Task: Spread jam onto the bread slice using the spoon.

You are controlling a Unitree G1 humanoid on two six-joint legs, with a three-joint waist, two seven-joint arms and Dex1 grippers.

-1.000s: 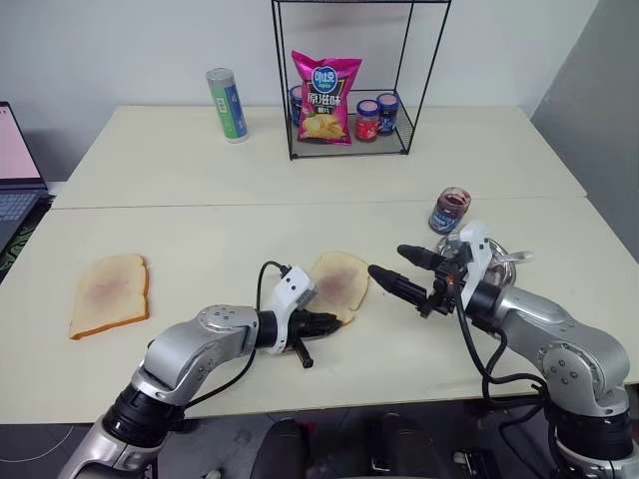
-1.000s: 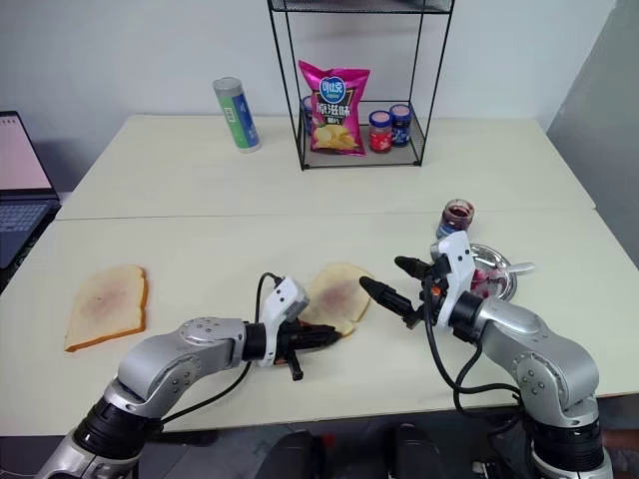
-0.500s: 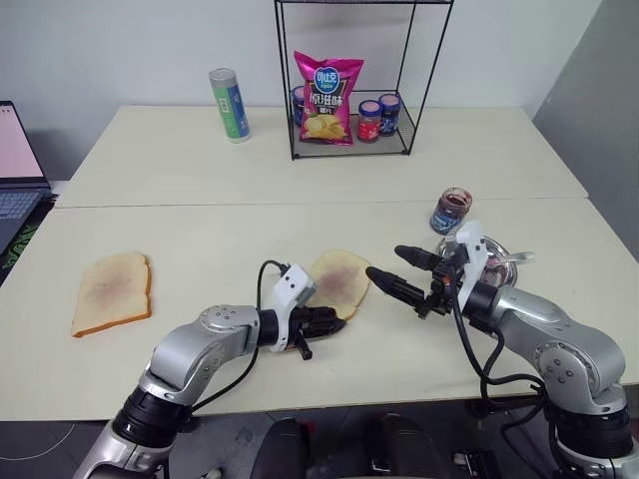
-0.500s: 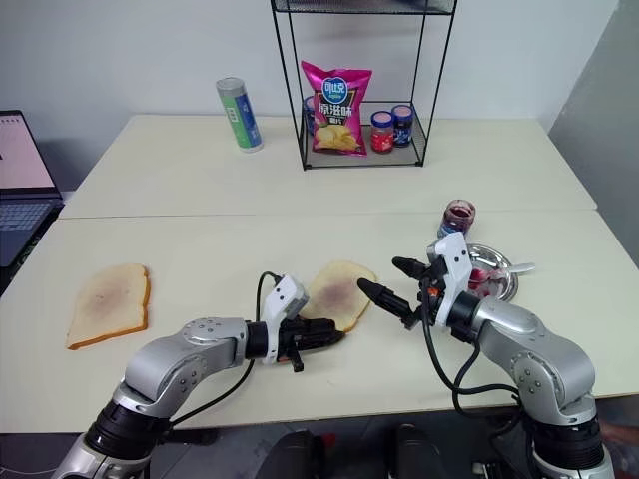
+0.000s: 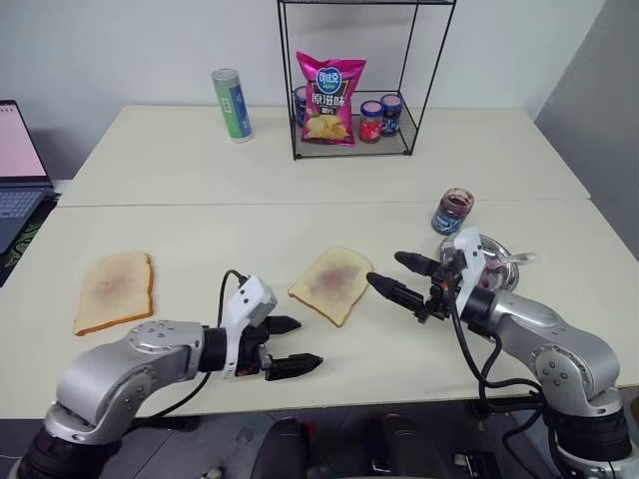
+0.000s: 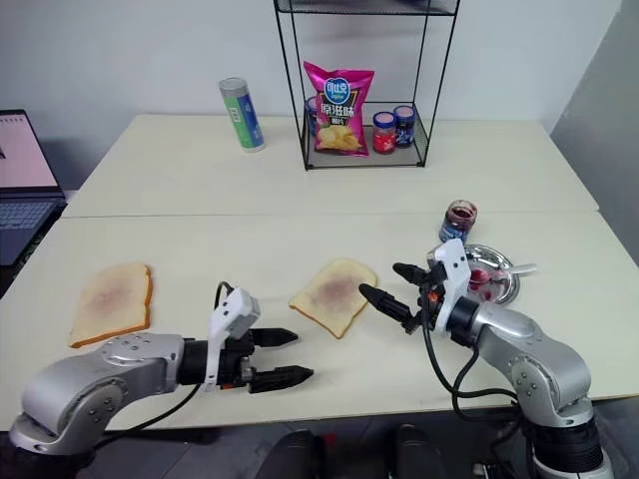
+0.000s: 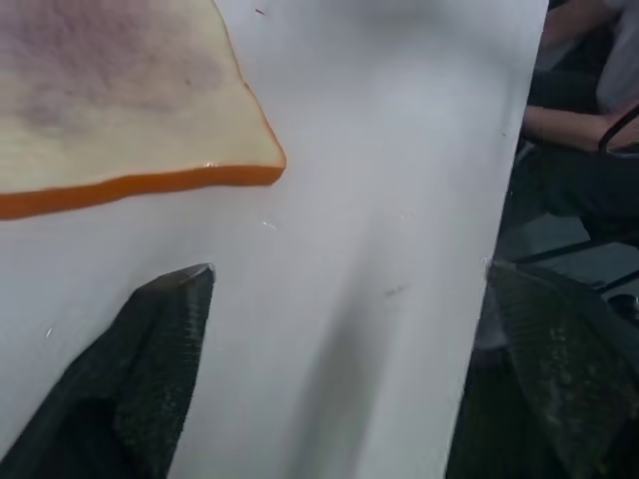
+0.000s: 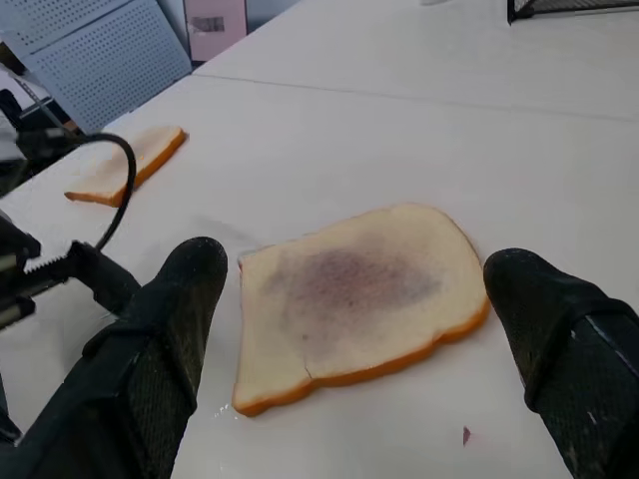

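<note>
Bread slice (image 5: 332,282): flat on table, long axis diagonal. Right gripper (image 5: 396,275) just right of slice, nearer, jaws wide, empty. Left gripper (image 5: 284,344) nearward-left of slice, wide, empty. Spoon (image 5: 511,258): in dish right of slice

The bread slice (image 5: 331,284) lies flat on the table (image 5: 200,239), near the middle of the front part. The left gripper (image 5: 283,345) is in front of the bread and to its left, not touching it. The right gripper (image 5: 393,276) is just to the right of the bread. Behind the right gripper sits a round dish (image 5: 496,268) with the spoon (image 5: 514,258) resting on it. An open jar (image 5: 451,211) stands just behind the dish. Another slice (image 5: 113,290) lies far off to the left. At the back stands a wire rack (image 5: 359,80) with a chip bag (image 5: 326,98) and small jars (image 5: 377,117) inside. A can (image 5: 230,104) stands left of the rack. A laptop (image 5: 15,170) is at the far left edge.
</note>
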